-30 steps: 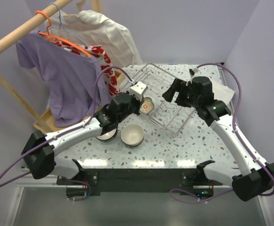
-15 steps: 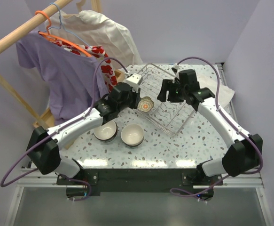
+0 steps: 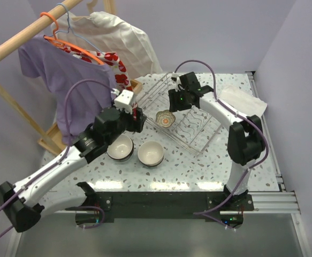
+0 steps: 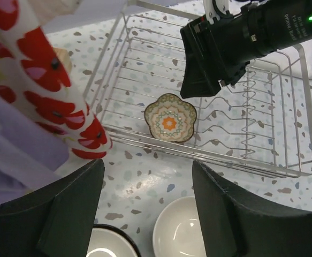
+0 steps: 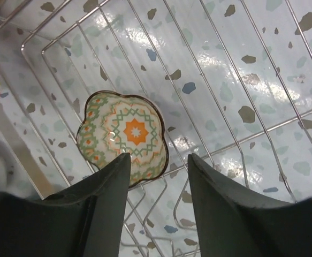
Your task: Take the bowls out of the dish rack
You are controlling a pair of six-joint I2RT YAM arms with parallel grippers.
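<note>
A flower-edged bowl (image 3: 165, 119) with an orange and green pattern lies in the near-left part of the silver wire dish rack (image 3: 198, 140). My right gripper (image 3: 175, 103) hangs open just above it. In the right wrist view the bowl (image 5: 124, 134) shows past the fingertips of the gripper (image 5: 158, 158), nothing between them. My left gripper (image 3: 138, 120) is open and empty, left of the rack. Below it stand a cream bowl (image 3: 150, 153) and a dark-rimmed bowl (image 3: 120, 147) on the table. The left wrist view shows both bowls (image 4: 180, 230) (image 4: 110, 245) under the gripper (image 4: 147, 171).
A wooden clothes rail (image 3: 16, 40) with a purple shirt (image 3: 70, 85), a red-flowered cloth (image 4: 54, 80) and hangers stands at the back left, close to my left arm. A white cloth (image 3: 245, 99) lies right of the rack.
My left gripper has opened and drawn back to the left, away from the patterned bowl, which stays in the rack. My right gripper has swung left over the bowl, its jaws narrowing.
</note>
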